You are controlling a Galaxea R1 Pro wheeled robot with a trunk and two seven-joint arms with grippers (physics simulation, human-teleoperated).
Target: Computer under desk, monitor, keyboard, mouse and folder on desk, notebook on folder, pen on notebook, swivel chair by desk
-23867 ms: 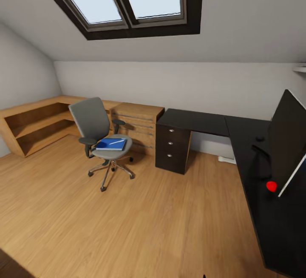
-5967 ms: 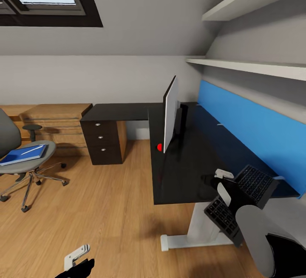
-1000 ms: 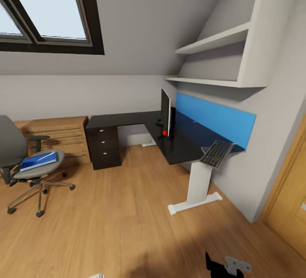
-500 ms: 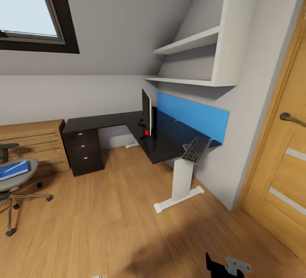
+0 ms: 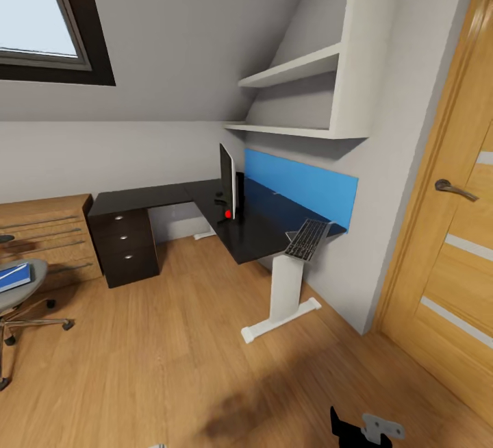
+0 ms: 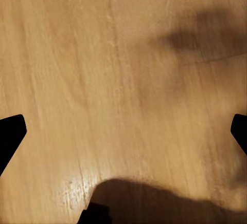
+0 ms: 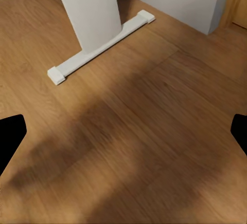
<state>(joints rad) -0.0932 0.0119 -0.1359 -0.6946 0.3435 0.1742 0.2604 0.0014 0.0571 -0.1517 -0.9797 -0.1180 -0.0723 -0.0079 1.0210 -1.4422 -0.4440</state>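
One keyboard [image 5: 307, 239], tilted, long axis overhanging desk [image 5: 253, 229] end.

floor [image 5: 171, 359]: open near and left | bench [image 5: 205, 212]: bare at its left wing | keyboard [image 5: 306, 239]: overhangs near right corner | monitor [image 5: 226, 181]: stands mid-bench | door [image 5: 452, 229]: blocks right

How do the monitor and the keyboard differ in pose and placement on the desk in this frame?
The monitor stands upright, seen nearly edge-on; the keyboard lies tilted, not flat. The monitor sits well in on the desk, near the corner of the L; the keyboard hangs over the desk's end edge, above the white leg. The monitor is taller, the keyboard low and tilted. Both are dark and on the same black top.
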